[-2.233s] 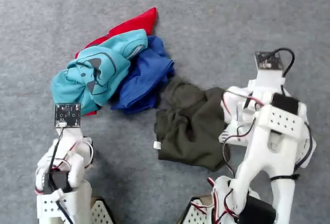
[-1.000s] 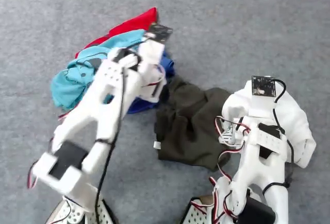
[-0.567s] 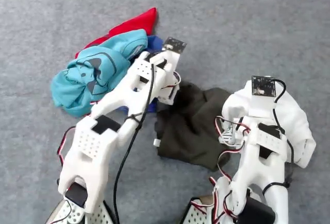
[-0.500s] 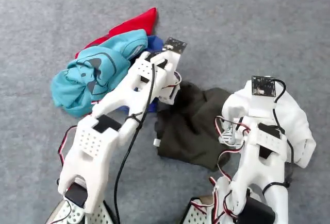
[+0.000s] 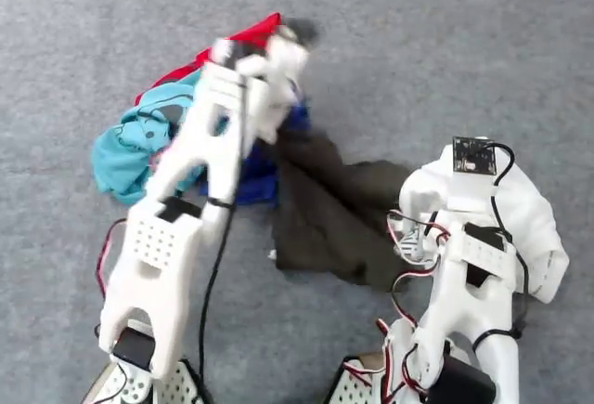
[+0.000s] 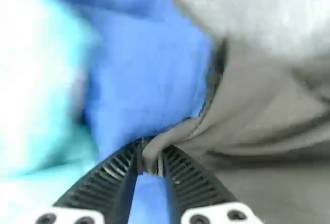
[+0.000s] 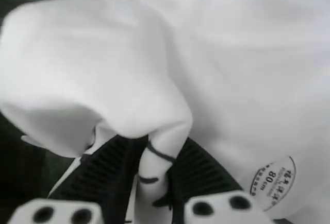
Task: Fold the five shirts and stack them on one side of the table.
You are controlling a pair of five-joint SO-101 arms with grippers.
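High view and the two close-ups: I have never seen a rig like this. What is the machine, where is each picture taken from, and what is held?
These are two small white robot arms side by side at a grey table. The high view looks down from a fixed camera; each close-up comes from a camera on one arm's wrist. On the table lie a red shirt, a teal shirt, a blue shirt and a dark shirt. The left gripper is shut on a fold of the dark shirt beside the blue one. The right gripper is shut on a white shirt, which is bunched over that arm.
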